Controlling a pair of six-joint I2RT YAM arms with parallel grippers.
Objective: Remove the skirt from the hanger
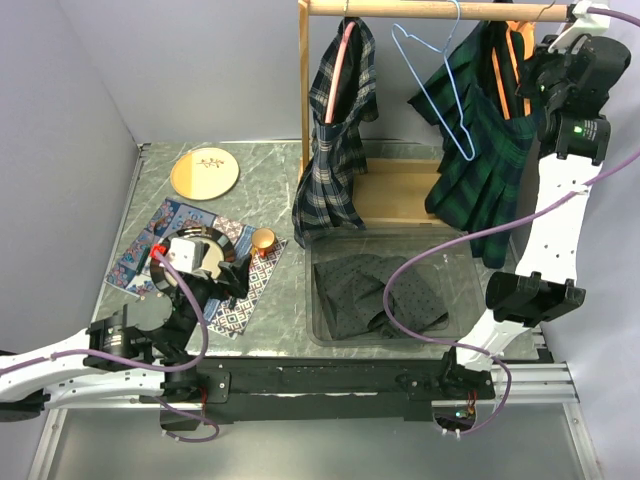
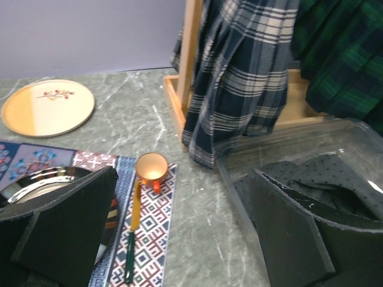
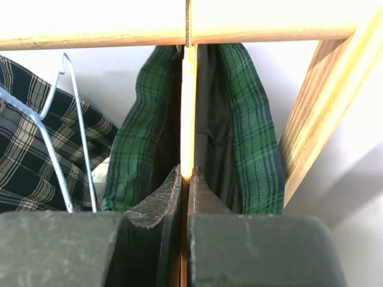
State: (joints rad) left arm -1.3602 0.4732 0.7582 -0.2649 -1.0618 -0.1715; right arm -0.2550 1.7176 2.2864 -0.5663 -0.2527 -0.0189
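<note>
A dark green plaid skirt [image 1: 480, 150] hangs on an orange hanger [image 1: 515, 40] from the wooden rod [image 1: 430, 9] at the top right. My right gripper [image 1: 535, 80] is raised to the rod and shut on the hanger. In the right wrist view the hanger [image 3: 188, 107] runs up edge-on from between the closed fingers of the gripper [image 3: 185, 173], with the green skirt [image 3: 251, 131] draped on both sides. My left gripper [image 1: 215, 265] is open and empty, low over the placemat; in the left wrist view [image 2: 182, 179] the orange cup, placemat and table show between its fingers.
A blue plaid skirt [image 1: 335, 150] hangs on a pink hanger at the rack's left. An empty light-blue wire hanger [image 1: 435, 80] hangs between the skirts. A clear bin [image 1: 312, 335] holding dark dotted cloth stands below. An orange cup [image 1: 263, 238], metal bowl [image 1: 195, 250] and plate [image 1: 205, 172] lie at left.
</note>
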